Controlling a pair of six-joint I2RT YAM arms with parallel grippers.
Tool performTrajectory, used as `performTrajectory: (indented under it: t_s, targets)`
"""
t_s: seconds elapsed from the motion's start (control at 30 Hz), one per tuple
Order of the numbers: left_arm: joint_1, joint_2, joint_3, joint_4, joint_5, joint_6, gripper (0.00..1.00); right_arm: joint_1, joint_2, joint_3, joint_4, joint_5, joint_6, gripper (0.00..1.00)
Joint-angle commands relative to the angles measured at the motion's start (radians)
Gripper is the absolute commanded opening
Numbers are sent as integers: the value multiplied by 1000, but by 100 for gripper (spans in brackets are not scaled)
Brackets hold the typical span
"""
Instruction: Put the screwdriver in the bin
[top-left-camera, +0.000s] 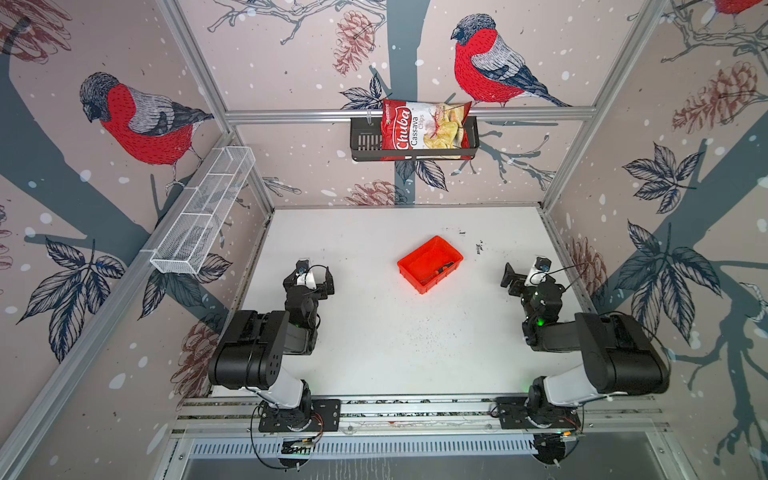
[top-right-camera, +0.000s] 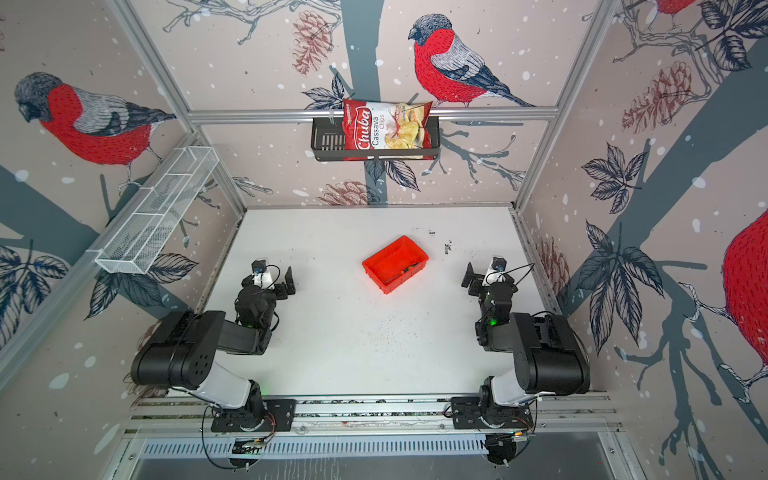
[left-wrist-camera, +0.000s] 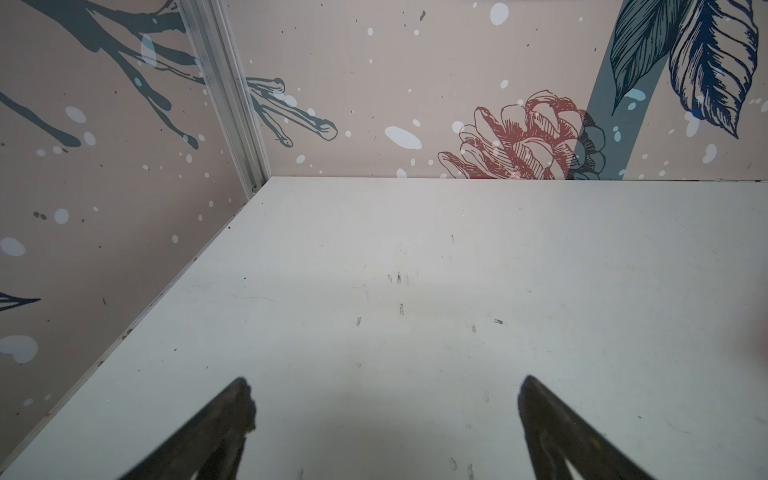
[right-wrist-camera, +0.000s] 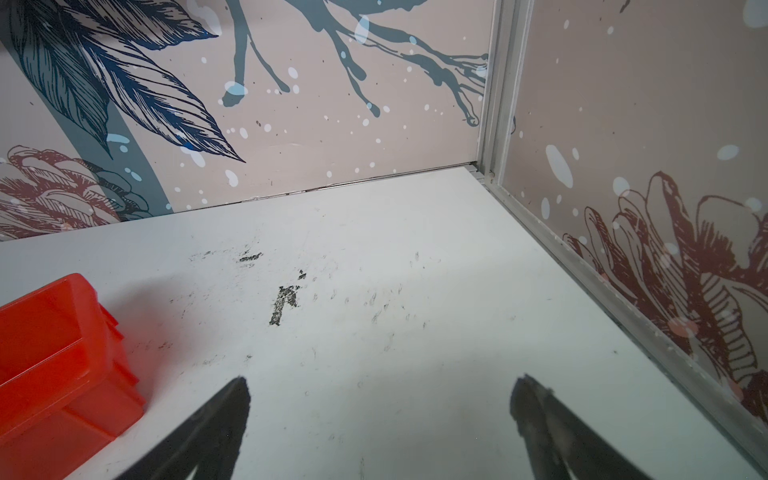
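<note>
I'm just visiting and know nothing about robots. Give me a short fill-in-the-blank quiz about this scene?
1. The screwdriver lies inside the red ____.
2. The left gripper and right gripper are both ____, not shut.
3. The black basket holds a bag of ____.
Missing words: bin; open; chips.

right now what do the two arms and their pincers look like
Both the left arm and right arm are chunky black housings with a white section near the base, a small green light near the wrist and thin black cables looping to a wrist camera. The left pincer and right pincer are dark and taper toward the tips.
</note>
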Motion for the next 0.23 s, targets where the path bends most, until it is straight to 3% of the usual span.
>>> performTrajectory:
  t_s: [0.0, 0.2]
  targets:
    - [2, 2, 6, 50, 4, -4, 99, 3, 0, 5, 18, 10, 7, 100]
    - [3, -1, 4, 54, 2, -4, 99, 3, -2, 4, 18, 9, 7, 100]
